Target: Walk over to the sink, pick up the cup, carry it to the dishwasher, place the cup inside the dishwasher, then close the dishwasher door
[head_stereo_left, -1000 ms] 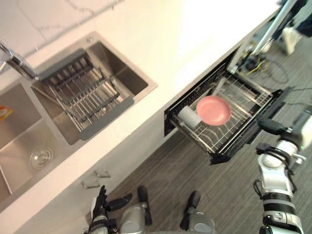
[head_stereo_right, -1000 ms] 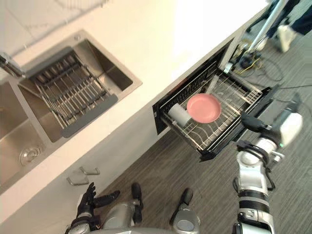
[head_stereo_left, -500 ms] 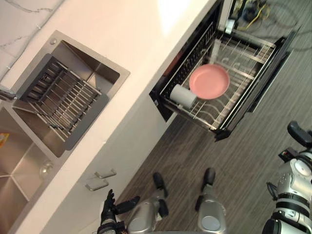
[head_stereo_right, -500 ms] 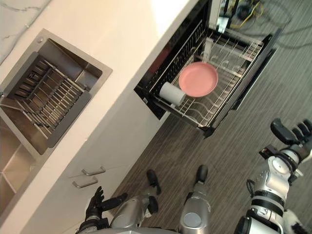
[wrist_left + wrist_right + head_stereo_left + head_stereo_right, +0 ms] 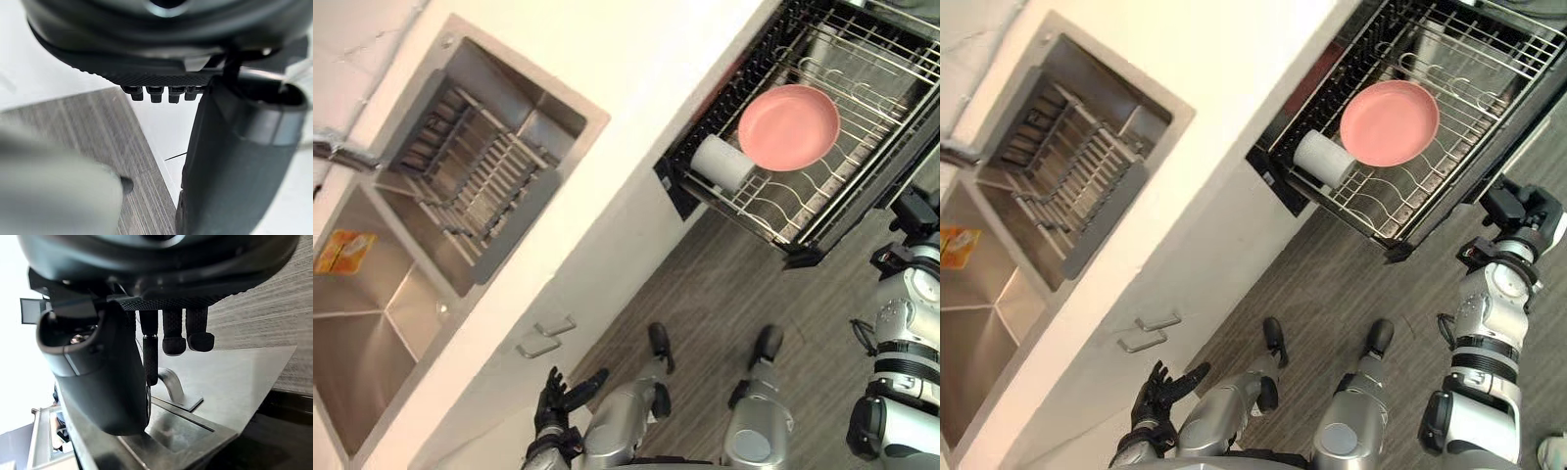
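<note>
Shifted since half a second ago: the whole view, so camera motion and no move of the things. Closer now to the dishwasher's front panel [image 5: 847, 220]: the right hand [image 5: 1518, 209].

Already inside the dishwasher: the cup [image 5: 722, 163], on its side on the wire rack [image 5: 773, 204], just beside the pink plate [image 5: 788, 126], well apart from the sink [image 5: 372, 294]. From the right hand, beyond the front panel and further in towards the counter. Long axis level on the wires; exact heading hard to tell.

Right hand empty, fingers [image 5: 173, 335] loose and mostly straight, just short of a metal handle [image 5: 171, 384] on the panel. Left hand [image 5: 558, 397] low by the cabinet, fingers spread, empty, far from the dishwasher.

Judging from this, only the closing left to do. Likely calls for a push on the panel towards the counter, with the right hand much the nearer.
</note>
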Available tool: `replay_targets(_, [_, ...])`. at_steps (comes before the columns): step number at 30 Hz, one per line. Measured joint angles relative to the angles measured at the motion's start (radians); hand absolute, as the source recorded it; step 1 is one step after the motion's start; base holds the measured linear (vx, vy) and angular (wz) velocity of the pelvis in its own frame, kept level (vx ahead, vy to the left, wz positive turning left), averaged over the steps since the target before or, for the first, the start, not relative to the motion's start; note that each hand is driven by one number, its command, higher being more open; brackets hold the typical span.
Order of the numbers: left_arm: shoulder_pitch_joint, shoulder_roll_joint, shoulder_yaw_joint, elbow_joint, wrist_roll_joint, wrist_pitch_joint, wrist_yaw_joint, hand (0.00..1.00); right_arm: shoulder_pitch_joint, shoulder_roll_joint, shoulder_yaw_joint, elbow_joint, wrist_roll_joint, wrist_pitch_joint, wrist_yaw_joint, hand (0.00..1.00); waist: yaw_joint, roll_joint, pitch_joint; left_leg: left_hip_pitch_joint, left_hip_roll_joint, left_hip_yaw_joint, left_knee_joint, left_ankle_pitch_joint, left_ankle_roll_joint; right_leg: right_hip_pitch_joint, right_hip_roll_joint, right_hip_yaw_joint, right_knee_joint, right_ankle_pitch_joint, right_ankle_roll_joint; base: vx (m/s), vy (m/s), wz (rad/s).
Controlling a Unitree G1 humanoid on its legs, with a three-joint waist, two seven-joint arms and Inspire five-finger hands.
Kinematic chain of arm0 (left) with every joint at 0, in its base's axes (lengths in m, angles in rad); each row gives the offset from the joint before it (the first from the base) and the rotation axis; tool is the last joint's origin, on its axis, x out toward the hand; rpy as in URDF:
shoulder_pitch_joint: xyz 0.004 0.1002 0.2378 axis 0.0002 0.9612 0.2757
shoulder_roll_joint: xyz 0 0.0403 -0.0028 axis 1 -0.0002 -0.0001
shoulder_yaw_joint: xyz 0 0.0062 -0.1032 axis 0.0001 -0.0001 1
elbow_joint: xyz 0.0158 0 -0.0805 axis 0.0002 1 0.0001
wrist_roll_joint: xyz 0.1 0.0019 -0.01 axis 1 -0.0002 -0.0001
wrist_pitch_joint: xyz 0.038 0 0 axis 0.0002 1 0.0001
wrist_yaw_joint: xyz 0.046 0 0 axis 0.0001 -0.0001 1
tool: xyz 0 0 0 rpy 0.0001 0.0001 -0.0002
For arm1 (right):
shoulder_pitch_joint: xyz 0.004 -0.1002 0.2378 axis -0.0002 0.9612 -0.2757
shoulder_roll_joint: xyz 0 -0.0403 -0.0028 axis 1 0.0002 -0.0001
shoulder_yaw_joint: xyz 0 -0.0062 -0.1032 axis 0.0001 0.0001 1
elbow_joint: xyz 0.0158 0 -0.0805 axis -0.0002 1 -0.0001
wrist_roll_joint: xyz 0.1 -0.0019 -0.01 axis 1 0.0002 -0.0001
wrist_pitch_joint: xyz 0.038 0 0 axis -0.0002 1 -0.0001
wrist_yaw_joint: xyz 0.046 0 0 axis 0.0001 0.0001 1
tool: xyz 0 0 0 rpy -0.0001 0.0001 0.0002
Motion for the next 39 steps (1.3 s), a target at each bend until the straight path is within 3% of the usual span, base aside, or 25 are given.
replay_targets(7, [0.018,-0.001,0.002,0.031,-0.061,0.000,-0.104,1.00,-0.105,-0.100,0.013,0.248,0.077,0.004,-0.011,0.00,0.048,0.030,-0.023,0.019,-0.049,-0.163,-0.001,0.026,-0.006,0.055,-0.117,-0.169,0.246,-0.137,0.024,-0.04,0.018,0.75])
replay_targets(13, [0.045,-0.003,0.001,0.117,-0.081,0.053,-0.218,1.00,-0.264,-0.199,0.147,0.466,0.032,0.031,-0.010,0.00,0.097,0.073,-0.079,0.032,-0.088,-0.242,-0.002,0.051,0.006,0.129,-0.173,-0.290,0.315,-0.175,0.041,-0.02,-0.060,0.55])
replay_targets(14, [0.045,-0.002,0.001,0.118,-0.079,0.057,-0.231,1.00,-0.294,-0.202,0.164,0.491,0.009,0.039,-0.007,1.00,0.112,0.075,-0.092,0.032,-0.088,-0.243,-0.001,0.058,0.008,0.138,-0.173,-0.303,0.320,-0.180,0.041,0.01,-0.077,0.33])
replay_targets(17, [0.046,-0.001,0.000,0.129,-0.077,0.079,-0.256,1.00,-0.342,-0.199,0.246,0.516,-0.093,0.071,0.026,1.00,0.139,0.071,-0.130,0.029,-0.085,-0.241,-0.001,0.066,0.002,0.150,-0.170,-0.321,0.329,-0.194,0.041,0.01,-0.075,0.20])
replay_targets(18, [0.052,0.003,-0.001,0.133,-0.077,0.080,-0.260,1.00,-0.341,-0.198,0.252,0.541,-0.117,0.076,0.045,1.00,0.138,0.057,-0.140,0.029,-0.080,-0.239,-0.001,0.067,0.003,0.150,-0.165,-0.324,0.331,-0.199,0.039,0.01,-0.089,0.09])
replay_targets(22, [0.049,0.029,-0.018,0.134,-0.060,0.082,-0.282,1.00,-0.337,-0.170,0.297,0.542,-0.187,0.079,0.108,1.00,0.137,0.043,-0.151,0.031,-0.051,-0.225,-0.002,0.064,-0.005,0.142,-0.138,-0.310,0.321,-0.205,0.027,-0.03,-0.090,-0.13])
replay_targets(25, [0.048,0.046,-0.009,0.146,-0.062,0.077,-0.288,1.00,-0.193,-0.071,0.272,0.420,-0.163,0.037,0.151,1.00,0.150,-0.004,-0.169,0.032,-0.015,-0.192,-0.002,0.057,-0.020,0.134,-0.101,-0.289,0.295,-0.201,0.018,-0.05,-0.103,-0.25])
replay_targets(28, [0.047,0.069,0.015,0.157,-0.082,0.079,-0.303,1.00,0.029,0.127,0.195,0.354,-0.157,-0.046,0.158,1.00,0.151,-0.075,-0.191,0.054,0.005,-0.176,-0.002,0.046,-0.037,0.152,-0.070,-0.272,0.260,-0.195,0.013,0.01,-0.100,-0.19])
replay_targets(29, [0.047,0.069,0.023,0.157,-0.083,0.079,-0.305,1.00,0.067,0.162,0.173,0.365,-0.154,-0.056,0.159,1.00,0.151,-0.087,-0.190,0.060,0.007,-0.172,-0.002,0.043,-0.040,0.158,-0.065,-0.269,0.250,-0.192,0.013,0.01,-0.090,-0.19])
replay_targets(31, [0.042,0.070,0.054,0.165,-0.100,0.080,-0.319,1.00,0.175,0.275,0.064,0.487,-0.134,-0.061,0.172,1.00,0.150,-0.122,-0.188,0.067,0.022,-0.149,-0.002,0.032,-0.054,0.166,-0.032,-0.248,0.193,-0.167,0.009,-0.02,-0.073,-0.32])
replay_targets(34, [0.015,0.078,0.104,0.204,-0.101,0.088,-0.343,1.00,0.357,0.364,-0.026,0.593,-0.138,-0.057,0.175,1.00,0.143,-0.149,-0.190,0.045,0.034,-0.148,-0.008,0.026,-0.049,0.166,0.011,-0.252,0.119,-0.139,0.013,-0.04,-0.079,-0.12])
replay_targets(37, [0.009,0.085,0.180,0.218,-0.100,0.110,-0.341,1.00,0.507,0.442,-0.067,0.596,-0.118,-0.058,0.175,1.00,0.132,-0.191,-0.192,0.041,0.028,-0.154,-0.008,0.013,-0.033,0.167,0.008,-0.263,0.136,-0.162,0.019,-0.01,-0.054,0.11])
replay_targets(39, [0.010,0.117,0.224,0.227,-0.099,0.113,-0.340,1.00,0.598,0.509,-0.082,0.587,-0.113,-0.062,0.177,1.00,0.127,-0.279,-0.220,0.052,0.012,-0.097,0.011,-0.003,-0.021,0.165,-0.051,-0.281,0.211,-0.221,0.032,0.07,0.016,0.27])
